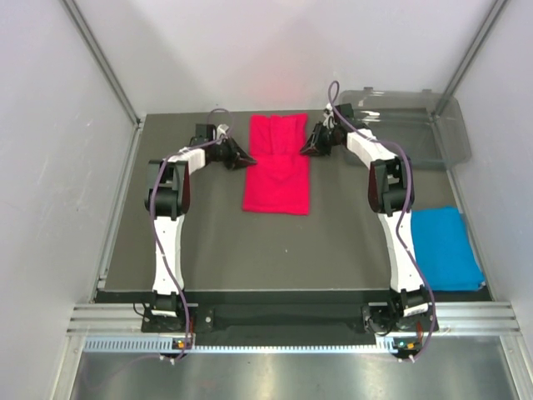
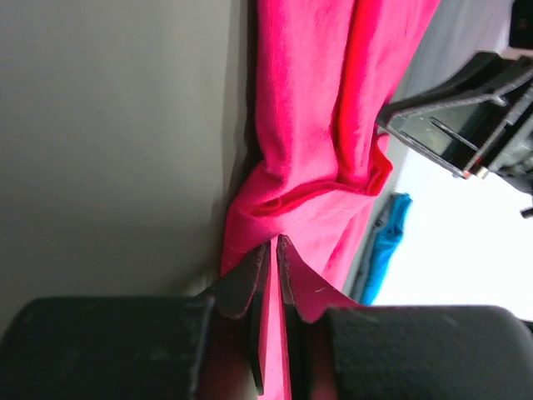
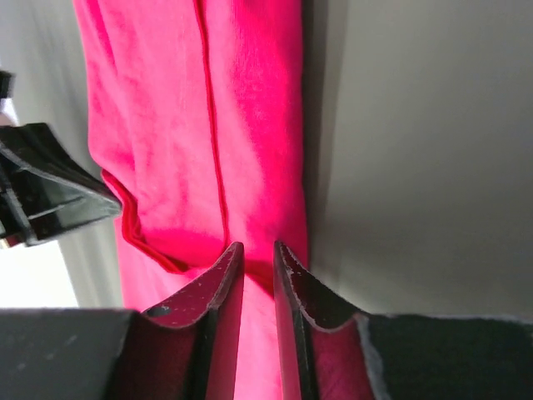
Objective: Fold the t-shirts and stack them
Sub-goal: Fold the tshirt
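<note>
The crimson-pink t-shirt (image 1: 277, 164) lies folded into a long narrow strip at the far middle of the table. My left gripper (image 1: 247, 157) is at its left edge and is shut on a bunched fold of the pink cloth (image 2: 308, 125), which runs between the jaws (image 2: 275, 243). My right gripper (image 1: 306, 148) is at the opposite edge. Its jaws (image 3: 258, 247) stand a narrow gap apart with pink cloth (image 3: 191, 125) lying between them. The sky-blue t-shirt (image 1: 445, 247) lies folded flat at the right edge of the table, apart from both grippers.
A clear grey plastic tray (image 1: 416, 125) stands at the far right corner. White walls with metal rails close in the table on the left, back and right. The dark table surface (image 1: 250, 250) stretches between the pink shirt and the arm bases.
</note>
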### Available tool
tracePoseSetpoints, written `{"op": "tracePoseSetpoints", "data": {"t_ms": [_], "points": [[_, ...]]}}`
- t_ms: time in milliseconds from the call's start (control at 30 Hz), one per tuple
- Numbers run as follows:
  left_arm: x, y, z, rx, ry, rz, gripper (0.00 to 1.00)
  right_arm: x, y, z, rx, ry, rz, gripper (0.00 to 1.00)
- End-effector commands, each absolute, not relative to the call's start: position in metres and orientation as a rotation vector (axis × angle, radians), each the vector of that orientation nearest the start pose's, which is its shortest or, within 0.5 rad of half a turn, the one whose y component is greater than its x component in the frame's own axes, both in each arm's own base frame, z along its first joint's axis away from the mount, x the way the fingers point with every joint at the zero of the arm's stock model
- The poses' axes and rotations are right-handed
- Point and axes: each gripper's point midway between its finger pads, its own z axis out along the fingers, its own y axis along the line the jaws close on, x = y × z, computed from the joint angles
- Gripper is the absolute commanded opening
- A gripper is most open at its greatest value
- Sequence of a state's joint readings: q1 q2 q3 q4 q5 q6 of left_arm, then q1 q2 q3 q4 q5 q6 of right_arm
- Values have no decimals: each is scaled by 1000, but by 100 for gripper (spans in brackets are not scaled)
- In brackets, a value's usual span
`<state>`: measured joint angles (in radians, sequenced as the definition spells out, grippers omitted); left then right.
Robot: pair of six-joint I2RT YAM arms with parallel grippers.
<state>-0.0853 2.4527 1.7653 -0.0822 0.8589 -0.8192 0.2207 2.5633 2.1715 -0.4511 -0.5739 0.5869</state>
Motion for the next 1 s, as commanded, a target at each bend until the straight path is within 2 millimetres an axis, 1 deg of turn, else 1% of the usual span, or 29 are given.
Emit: {"op": "tracePoseSetpoints", "data": {"t_ms": [0,33,67,100,133,167,233,267,300,333,367,400,433,467,500,533,567,600,633,667,700,733,767,800,833,867,900,933,967], "points": [[558,-178,50,-365,2388,-1254,13,582,219,59,184,2462,943,22],[557,-175,55,-368,2402,-1222,13,583,216,74,163,2440,935,22],[554,-174,60,-357,2403,-1209,14,582,215,80,153,2432,926,22],[554,-172,81,-317,2370,-1189,14,580,213,87,145,2432,917,22],[552,-171,89,-310,2362,-1175,14,579,212,96,120,2422,907,23],[544,-170,103,-298,2355,-1168,14,578,211,113,106,2400,903,23],[534,-167,113,-274,2358,-1140,17,570,210,125,77,2408,891,24],[521,-165,119,-271,2368,-1130,19,564,211,142,52,2394,888,26],[514,-165,121,-246,2372,-1124,23,553,209,138,46,2431,879,28],[497,-165,110,-251,2406,-1138,25,545,212,155,-5,2410,880,30],[488,-165,123,-225,2389,-1144,26,533,217,160,-49,2412,926,30],[469,-164,111,-237,2432,-1149,28,516,219,161,-106,2415,949,32],[468,-165,123,-215,2411,-1150,28,507,221,145,-116,2449,978,33],[450,-164,124,-223,2425,-1151,28,495,221,160,-147,2424,991,34],[442,-163,125,-242,2429,-1148,29,478,219,140,-150,2475,992,36],[434,-162,127,-263,2428,-1140,29,467,220,138,-159,2482,998,39],[416,-161,128,-305,2439,-1118,29,455,222,153,-186,2453,996,41],[413,-156,128,-407,2430,-1067,29,437,221,135,-174,2494,993,43],[405,-157,128,-459,2424,-1057,30,427,222,135,-175,2495,992,46],[385,-163,128,-488,2427,-1057,30,415,225,145,-187,2477,978,47],[377,-165,128,-581,2427,-1059,31,398,225,128,-145,2528,980,48],[375,-165,126,-621,2403,-1016,31,388,228,125,-130,2540,987,48],[354,-171,117,-779,2380,-949,33,350,235,105,46,2615,989,45],[348,-174,114,-765,2384,-955,33,347,240,113,24,2598,998,45],[346,-177,111,-887,2364,-975,33,334,241,96,89,2596,1021,45],[342,-179,105,-949,2355,-990,33,328,246,97,245,2588,1079,45],[339,-181,97,-994,2330,-1022,33,323,251,109,279,2532,1114,47],[335,-187,93,-1096,2317,-1049,34,320,248,100,416,2486,1110,48],[333,-190,90,-1134,2306,-1059,33,319,247,102,468,2438,1115,50]]}}
